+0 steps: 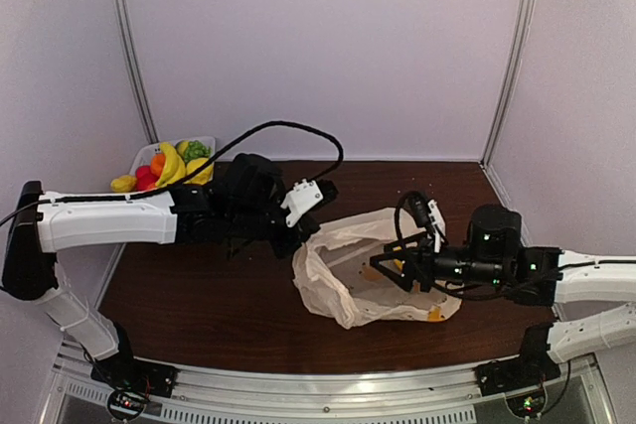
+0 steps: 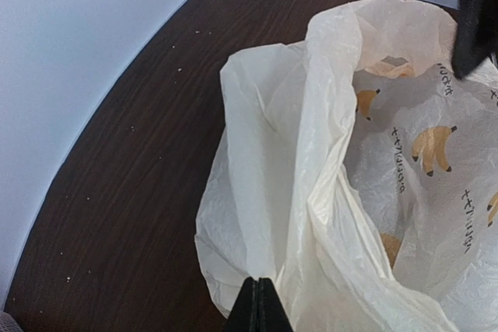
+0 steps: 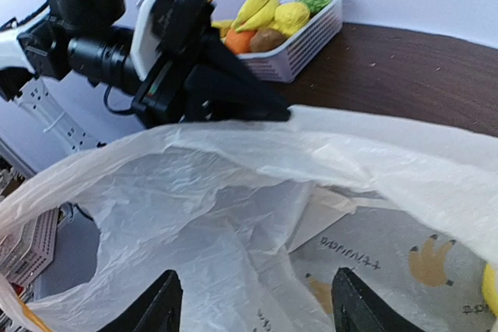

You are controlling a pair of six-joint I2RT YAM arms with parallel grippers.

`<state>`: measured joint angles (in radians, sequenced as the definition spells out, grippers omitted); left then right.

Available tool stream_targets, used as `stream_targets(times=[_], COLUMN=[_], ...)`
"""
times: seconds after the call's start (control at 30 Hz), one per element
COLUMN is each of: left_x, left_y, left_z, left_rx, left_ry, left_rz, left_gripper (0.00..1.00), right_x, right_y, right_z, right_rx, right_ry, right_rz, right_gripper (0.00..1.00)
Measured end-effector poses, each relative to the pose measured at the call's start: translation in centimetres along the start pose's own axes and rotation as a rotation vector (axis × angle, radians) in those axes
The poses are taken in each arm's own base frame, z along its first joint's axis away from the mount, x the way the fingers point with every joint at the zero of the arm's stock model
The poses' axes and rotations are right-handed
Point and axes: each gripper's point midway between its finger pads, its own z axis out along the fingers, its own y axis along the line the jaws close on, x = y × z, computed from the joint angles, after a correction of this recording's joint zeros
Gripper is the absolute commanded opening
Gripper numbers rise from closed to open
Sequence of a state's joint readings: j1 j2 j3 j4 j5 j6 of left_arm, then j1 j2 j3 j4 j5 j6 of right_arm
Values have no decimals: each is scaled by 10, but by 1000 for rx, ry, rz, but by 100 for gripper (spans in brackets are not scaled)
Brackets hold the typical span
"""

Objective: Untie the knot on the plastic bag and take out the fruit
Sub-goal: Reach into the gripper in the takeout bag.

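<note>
The plastic bag [image 1: 343, 290] lies in the middle of the table with its mouth gaping; its cream film carries banana prints [image 2: 433, 148]. No knot shows. My left gripper [image 1: 296, 241] is shut on the bag's left rim [image 2: 272, 215], its fingers [image 2: 262, 305] pinching the film. My right gripper [image 1: 384, 267] reaches into the mouth from the right, open, with only the bag's lining [image 3: 233, 246] between its fingers [image 3: 163, 305]. A yellow piece [image 3: 492, 289] peeks in at the edge, inside the bag. More fruit [image 1: 171, 166], bananas, grapes and yellow pieces, lies in the basket.
A white slotted basket [image 3: 307, 40] stands at the back left corner against the wall, behind my left arm [image 1: 109, 220]. Pale walls close the table on the left, back and right. A black cable [image 1: 298, 131] loops above the left wrist.
</note>
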<state>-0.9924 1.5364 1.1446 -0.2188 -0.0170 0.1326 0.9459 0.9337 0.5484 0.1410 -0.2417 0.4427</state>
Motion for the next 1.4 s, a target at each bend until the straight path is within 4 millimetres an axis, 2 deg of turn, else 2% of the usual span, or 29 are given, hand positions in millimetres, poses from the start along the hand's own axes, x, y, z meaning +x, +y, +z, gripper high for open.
stream_targets(times=[0.1,0.2,0.3,0.4,0.47,0.53,0.6,0.67,0.77,0.87,0.97,1.2,1.4], left_x=[3,7,6,5,4,3,2,0,-2,-3,-4,-5,-6], left_y=[5,14,20,19,18,17,15,14,12,10,8,5,2], left_z=[4,5,5,5,5,5,4,4,4,4,4,4,3], left_rx=[-3,-5,-6,4,12,20,29,38,52,64,74,92,109], left_ry=[8,11,2,-6,-9,-12,-18,-26,-35,-41,-44,-49,-52], left_rz=[-37,-82,-118,-137,-143,-145,-145,-145,-144,-144,-144,-143,-144], left_gripper=[0,0,0,0,0,0,0,0,0,0,0,0,0], right_x=[37,84,132,155,161,154,138,111,67,42,44,69,54], right_y=[31,48,48,42,38,33,27,19,5,-14,-34,-70,-109], right_z=[15,31,46,54,55,53,49,41,27,19,19,37,45], right_rx=[-88,-119,-106,-88,-69,-28,22,103,223,333,418,555,673], right_ry=[101,226,350,395,409,385,337,265,139,58,51,116,79], right_rz=[-10,-17,-3,32,37,30,25,8,2,16,14,-7,40], right_gripper=[66,63,62,61,65,71,75,78,76,73,72,65,70])
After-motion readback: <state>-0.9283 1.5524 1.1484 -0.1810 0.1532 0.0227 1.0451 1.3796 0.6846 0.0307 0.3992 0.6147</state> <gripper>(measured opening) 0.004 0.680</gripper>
